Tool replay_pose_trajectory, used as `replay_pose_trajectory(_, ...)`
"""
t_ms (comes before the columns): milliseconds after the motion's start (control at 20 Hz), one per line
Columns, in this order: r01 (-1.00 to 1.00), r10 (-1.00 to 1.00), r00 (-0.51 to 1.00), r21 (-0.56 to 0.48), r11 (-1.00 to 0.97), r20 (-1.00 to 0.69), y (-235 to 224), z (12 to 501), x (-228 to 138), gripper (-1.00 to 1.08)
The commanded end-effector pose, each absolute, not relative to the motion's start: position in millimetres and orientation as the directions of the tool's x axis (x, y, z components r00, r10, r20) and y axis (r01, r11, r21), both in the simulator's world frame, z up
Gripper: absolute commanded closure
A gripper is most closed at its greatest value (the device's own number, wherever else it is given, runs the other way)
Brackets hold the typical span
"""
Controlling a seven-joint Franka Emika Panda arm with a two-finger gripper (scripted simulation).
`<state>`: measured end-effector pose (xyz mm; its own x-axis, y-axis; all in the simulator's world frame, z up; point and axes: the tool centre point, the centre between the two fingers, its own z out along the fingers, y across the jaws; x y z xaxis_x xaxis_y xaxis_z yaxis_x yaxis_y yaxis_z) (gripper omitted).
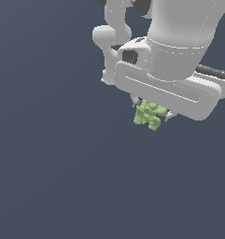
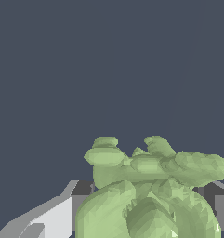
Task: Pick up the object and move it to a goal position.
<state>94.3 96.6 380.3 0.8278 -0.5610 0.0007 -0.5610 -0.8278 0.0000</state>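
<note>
The white pincer [image 1: 151, 112] hangs beneath the arm's broad wrist housing [image 1: 167, 88], pointing down over a plain dark grey surface [image 1: 53, 177]. The light-green knobbly object [image 1: 149, 115] sits directly between the two fingertips, one finger [image 1: 137, 101] visible at each side of it, both pressed against its lumps. The pincer is clenched on the object. In the wrist view the object [image 2: 150, 190] fills the space between the grey finger pads [image 2: 53, 218], its knobs protruding beyond them. Whether the object is lifted clear of the surface cannot be told.
</note>
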Motion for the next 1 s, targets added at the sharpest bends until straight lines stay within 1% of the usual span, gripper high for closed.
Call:
replay_pose_trajectory(0, -0.561, -0.561, 0.828, 0.0, -0.828, 0.0, 98.3, 391.2, 97.4, 1.08)
replay_pose_trajectory(400, -0.561, -0.561, 0.828, 0.0, -0.828, 0.0, 101.6, 411.5, 104.2, 1.08)
replay_pose_trajectory(950, -0.561, -0.561, 0.828, 0.0, -0.828, 0.0, 102.9, 418.8, 107.0, 1.08)
